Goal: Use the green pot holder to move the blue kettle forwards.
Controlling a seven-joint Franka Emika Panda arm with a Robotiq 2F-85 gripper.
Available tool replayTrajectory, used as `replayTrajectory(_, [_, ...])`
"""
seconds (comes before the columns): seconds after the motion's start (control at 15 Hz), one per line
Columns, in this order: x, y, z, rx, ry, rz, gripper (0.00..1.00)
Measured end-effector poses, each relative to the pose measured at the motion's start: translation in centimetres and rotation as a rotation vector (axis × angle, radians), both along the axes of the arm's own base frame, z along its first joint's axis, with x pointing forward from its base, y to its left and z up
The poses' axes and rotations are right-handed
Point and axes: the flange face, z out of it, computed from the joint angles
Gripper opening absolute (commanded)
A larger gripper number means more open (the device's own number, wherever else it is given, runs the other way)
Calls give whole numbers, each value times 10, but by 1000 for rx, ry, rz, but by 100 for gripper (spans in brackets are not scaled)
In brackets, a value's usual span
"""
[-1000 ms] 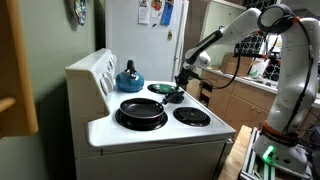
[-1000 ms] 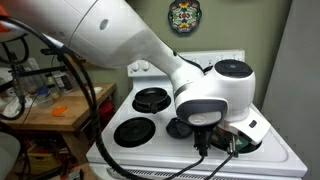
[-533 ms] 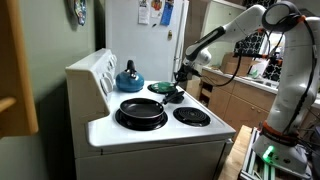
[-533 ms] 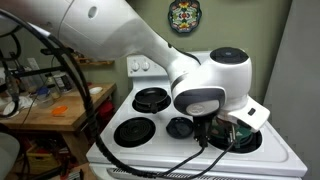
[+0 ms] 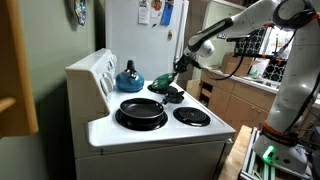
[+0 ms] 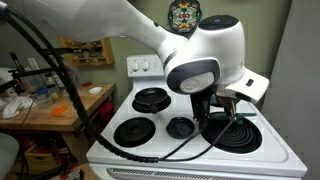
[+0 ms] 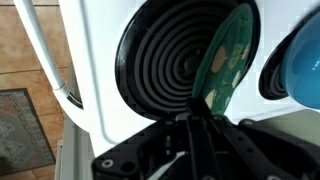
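The blue kettle [image 5: 128, 76] stands on the stove's back burner near the control panel, and its rounded side shows at the right edge of the wrist view [image 7: 302, 66]. My gripper [image 5: 179, 69] is shut on the green pot holder [image 5: 161, 82], which hangs a little above the other back burner [image 5: 171, 93]. In the wrist view the floppy green pot holder [image 7: 226, 58] sticks out from my closed gripper [image 7: 197, 112] over the black coil burner [image 7: 165, 62]. The kettle lies just beyond the pad, not touching it. In an exterior view my bulky wrist [image 6: 205, 62] hides the kettle and most of the pad.
A black frying pan [image 5: 141, 108] sits on the front burner in front of the kettle. A bare front burner [image 5: 191, 116] is beside it. A white fridge [image 5: 150, 35] stands behind the stove. A wooden side table [image 6: 50, 106] with clutter stands beside the stove.
My gripper has risen from the back burner, lifting the green pot holder off the stove top. Kettle and pan have not moved.
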Motion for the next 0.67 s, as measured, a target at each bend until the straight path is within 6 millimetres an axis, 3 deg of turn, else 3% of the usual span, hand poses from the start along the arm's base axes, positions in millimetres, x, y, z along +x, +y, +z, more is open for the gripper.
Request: replayTrajectory(0.67, [26,15,112,-120,-114,36,1])
